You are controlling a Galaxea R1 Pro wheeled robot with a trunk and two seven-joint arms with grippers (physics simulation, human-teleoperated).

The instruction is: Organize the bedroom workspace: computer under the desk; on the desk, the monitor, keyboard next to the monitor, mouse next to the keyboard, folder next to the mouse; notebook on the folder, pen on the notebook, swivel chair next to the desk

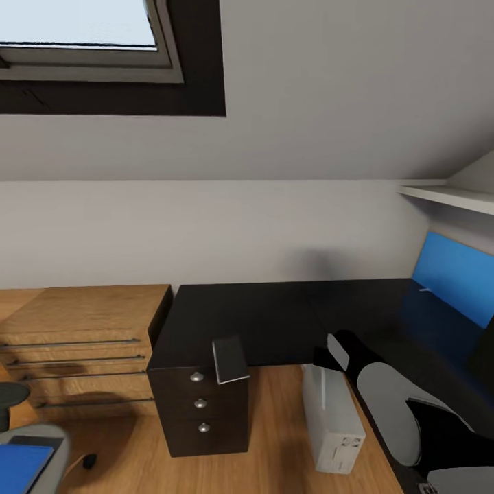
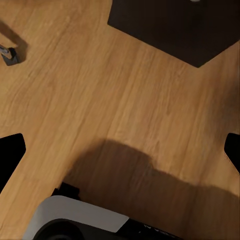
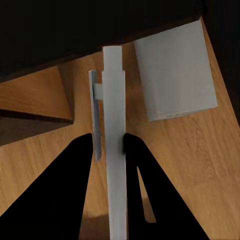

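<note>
Gripping: the right gripper [image 3: 107, 145] has its two black fingers pressed together on the pen [image 3: 114, 150], one on each side of the barrel.
Pen: a slim whitish stick with a flat clip along one side, running from the bottom centre of the right wrist picture up to the dark edge of the desk.
Left gripper: its black fingertips [image 2: 10, 152] show at the left and right edges of the left wrist picture, spread wide apart over bare wooden floor [image 2: 100, 90], holding nothing.
Desk: the desk [image 1: 274, 315] is a long black L-shaped top across the middle and right of the head picture, with black drawers [image 1: 200, 412] bearing three round silver knobs at centre bottom.
Notebook: the notebook [image 1: 230, 359], thin and dark grey, lies on the desk corner above the drawers, overhanging the edge.
Computer: the computer [image 1: 334, 429], a light grey box, stands on the floor at lower centre-right beneath the desk edge.
Folder: the folder [image 1: 22, 466], bright blue, lies on the swivel chair [image 1: 58, 439] seat in the bottom left corner.
Chest of drawers: a low wooden chest of drawers stands at the left, beside the desk.
</note>
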